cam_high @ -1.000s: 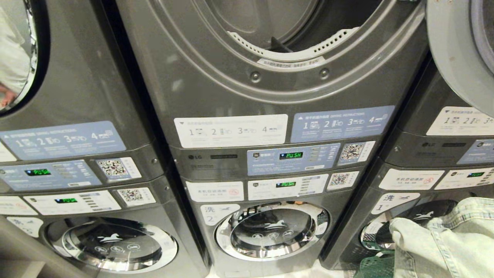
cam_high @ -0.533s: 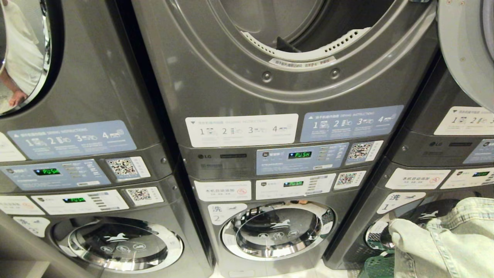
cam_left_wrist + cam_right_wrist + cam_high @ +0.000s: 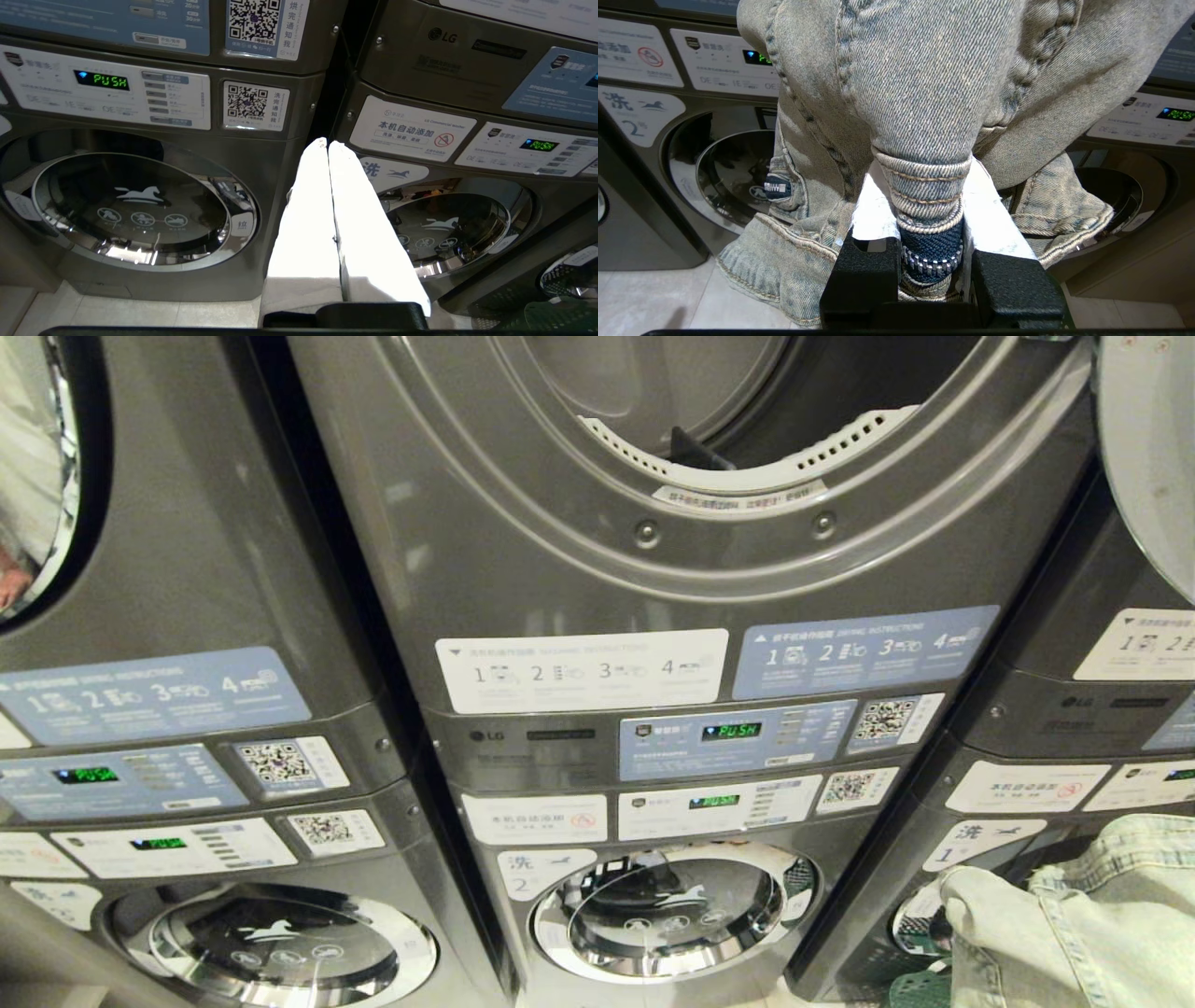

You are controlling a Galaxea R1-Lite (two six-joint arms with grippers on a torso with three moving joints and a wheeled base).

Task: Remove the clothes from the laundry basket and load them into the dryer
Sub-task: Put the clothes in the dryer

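- The pale, washed-out denim garment (image 3: 924, 93) with tan stitching and a dark blue zipper tape is clamped in the right end effector (image 3: 930, 200); a folded seam and the zipper sit pinched between its two white fingers (image 3: 873, 210), and the rest of the cloth drapes around them.
- In the head view the same denim garment (image 3: 1074, 915) fills the lower right corner of the frame, hanging in front of the rightmost lower machine.
- Just left of it, at the bottom edge, a bit of the green perforated laundry basket (image 3: 920, 989) peeks out.
- The grey stacked dryer (image 3: 709, 551) stands in the centre of the head view, its round opening at the top of the frame uncovered, showing the drum and a white perforated rim.
- Its pale grey open door (image 3: 1148, 457) is swung to the upper right.
- Below the opening lie instruction stickers and a control panel with a green "PUSH" display (image 3: 731, 731).
- The left end effector (image 3: 327, 144) is clenched on nothing, its white fingers pressed together, pointing at the gap between two lower front-loading washers (image 3: 135, 205) above a light tiled floor (image 3: 140, 312).
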